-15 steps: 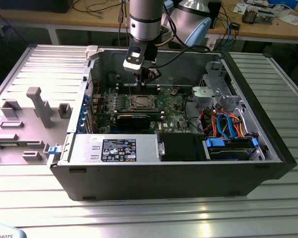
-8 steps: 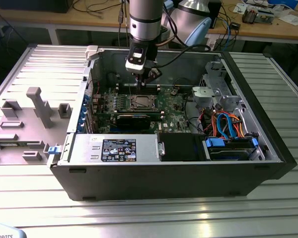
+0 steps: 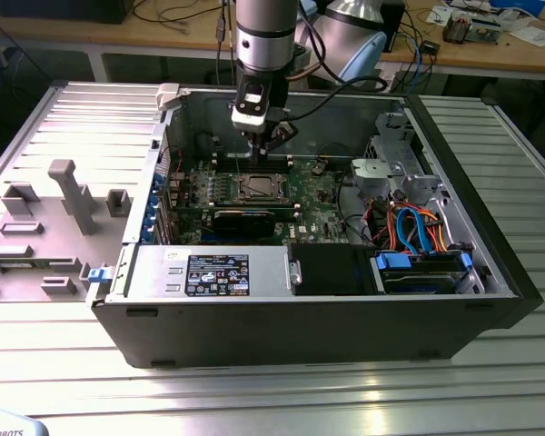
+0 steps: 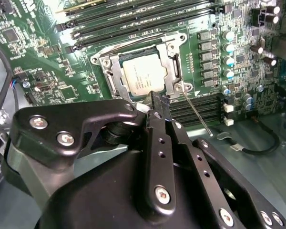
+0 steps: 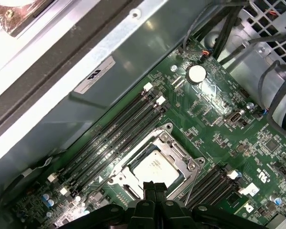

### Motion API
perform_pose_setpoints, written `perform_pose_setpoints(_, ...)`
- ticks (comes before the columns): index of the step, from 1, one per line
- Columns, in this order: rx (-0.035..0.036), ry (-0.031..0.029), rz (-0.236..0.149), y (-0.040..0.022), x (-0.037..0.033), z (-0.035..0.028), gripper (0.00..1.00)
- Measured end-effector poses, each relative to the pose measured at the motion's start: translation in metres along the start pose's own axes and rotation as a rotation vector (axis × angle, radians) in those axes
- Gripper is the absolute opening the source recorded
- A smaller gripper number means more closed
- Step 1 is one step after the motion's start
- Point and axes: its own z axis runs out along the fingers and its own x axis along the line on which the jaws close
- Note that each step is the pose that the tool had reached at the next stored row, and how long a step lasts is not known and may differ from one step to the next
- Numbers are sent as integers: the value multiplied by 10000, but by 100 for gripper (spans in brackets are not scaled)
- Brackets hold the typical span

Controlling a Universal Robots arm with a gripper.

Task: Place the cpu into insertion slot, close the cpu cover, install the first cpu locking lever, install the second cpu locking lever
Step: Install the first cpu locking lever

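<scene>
- The hand, its fingers pressed together, hangs just over the insertion slot's edge.
- The cpu sits inside, framed by the cpu cover.

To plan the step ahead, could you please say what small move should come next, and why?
Probably nudge the shut fingers sideways onto the locking lever: the cpu lies under the lowered cpu cover, but that lever sticks out unlatched.

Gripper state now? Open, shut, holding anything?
Gripper: shut, nothing visible in its grip; its tips sit at the edge of the cpu cover, which frames the cpu.
</scene>
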Motion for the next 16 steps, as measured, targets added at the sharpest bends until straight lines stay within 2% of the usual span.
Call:
perform_pose_setpoints(3,6,10,-605,-1,0,0,11)
perform_pose_setpoints(4,6,15,-942,-1,0,1,11)
perform_pose_setpoints(16,11,44,-3177,-1,0,3,11)
